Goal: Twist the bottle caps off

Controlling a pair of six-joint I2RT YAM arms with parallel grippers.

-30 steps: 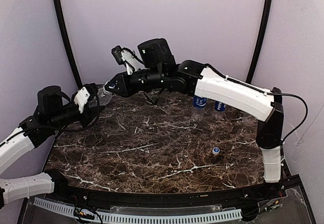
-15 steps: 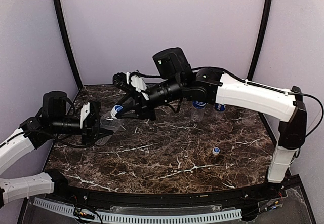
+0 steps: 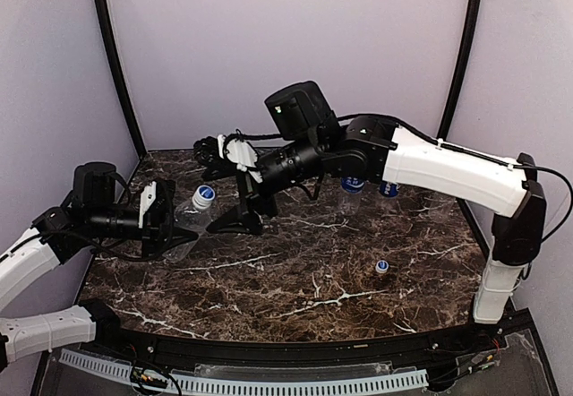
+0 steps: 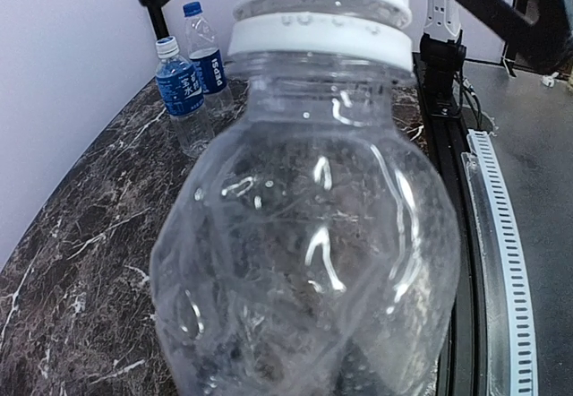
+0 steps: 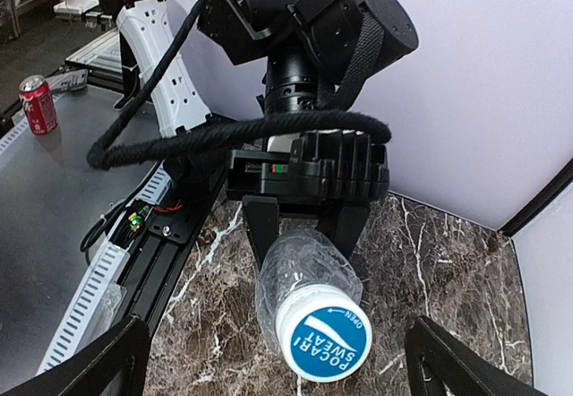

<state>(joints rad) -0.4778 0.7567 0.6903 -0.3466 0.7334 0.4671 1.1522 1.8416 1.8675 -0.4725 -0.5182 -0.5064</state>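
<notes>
At the left, the left gripper [image 3: 175, 226] has its jaws closed on a tipped clear bottle [image 3: 190, 215] with its white-and-blue cap [image 3: 205, 195] on. Beside it, the right gripper [image 3: 208, 190] spreads its jaws wide around that cap, not touching. Bare table [image 3: 295, 279] fills the lower middle.

Soft, even light throughout; white glints on the bottle [image 4: 304, 235] crowding the left wrist view.
</notes>
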